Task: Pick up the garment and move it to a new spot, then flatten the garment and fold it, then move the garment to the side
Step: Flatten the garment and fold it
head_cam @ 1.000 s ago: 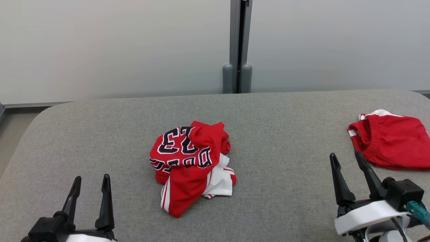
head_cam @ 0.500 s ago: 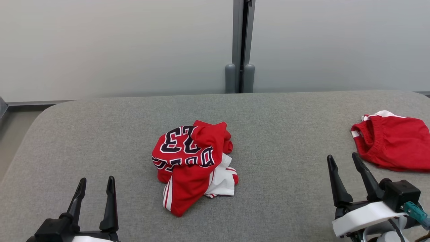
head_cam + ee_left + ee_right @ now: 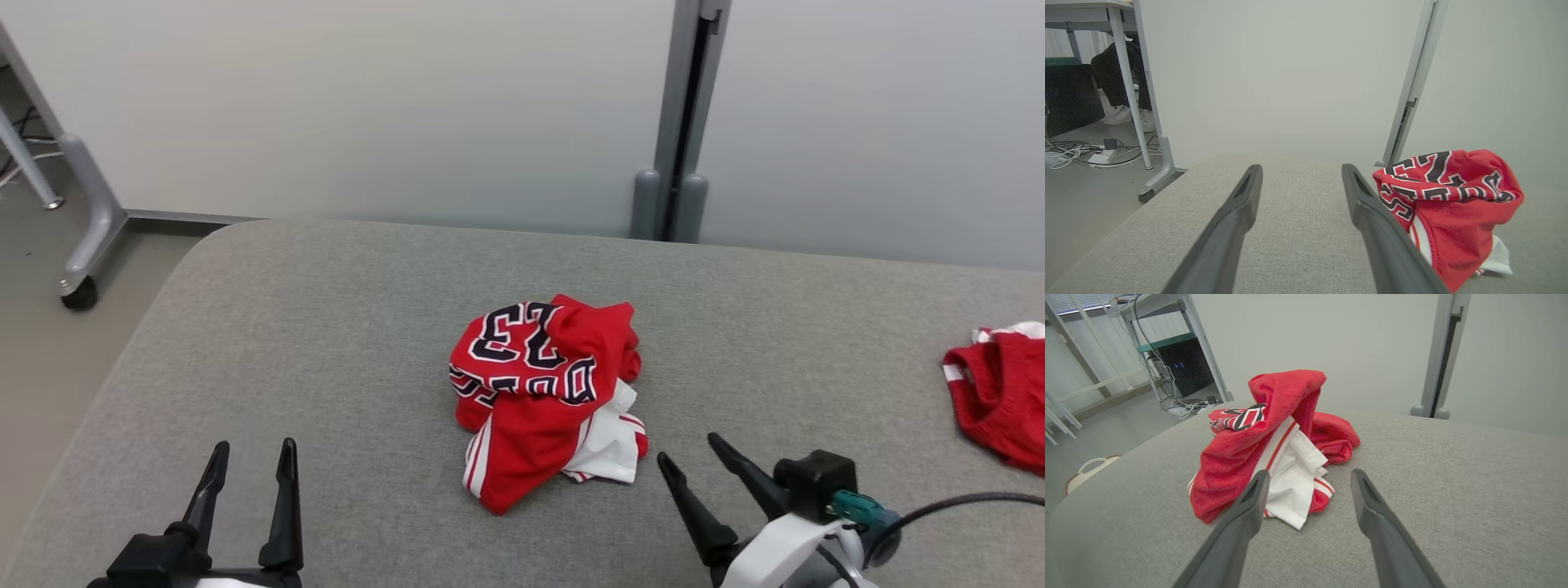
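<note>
- Looking down on the grey fabric-topped desk (image 3: 326, 343), we see the garment (image 3: 543, 400) lying crumpled in a heap near its middle, with nothing holding it.
- The heap is mostly red. Black, white-outlined characters, a "23" among them, curl over its top, and a white sleeve with red-striped trim spills out at its near right side.
- Our left tool (image 3: 254, 443) hovers over the near left part of the desk. Its 2 dark fingers are spread wide and empty, well apart from the garment.
- In the left wrist view bare desk shows between those fingers (image 3: 1241, 212). The garment sits to their right, partly hidden behind the right-hand finger.
- Our right tool (image 3: 688, 447) stands at the near right, jaws just as wide and gripping nothing. Its tips are angled toward the heap and near the white sleeve — apart from it, as far as we can tell.
- In the right wrist view the garment lies just ahead and to the left, and 1 fingertip overlaps the edge of the white cloth in the picture.
- Another red cloth (image 3: 1000, 400) with a gathered band lies far over on the right of the desk, well apart from the garment.
- Behind the desk stands a pale wall with a grey post (image 3: 682, 122), and a wheeled metal leg (image 3: 90, 212) stands on the floor at the left.
- The left wrist view also catches a person's legs (image 3: 1114, 77) — dark trousers, pale shoes — and cables (image 3: 1073, 151) on the floor.
</note>
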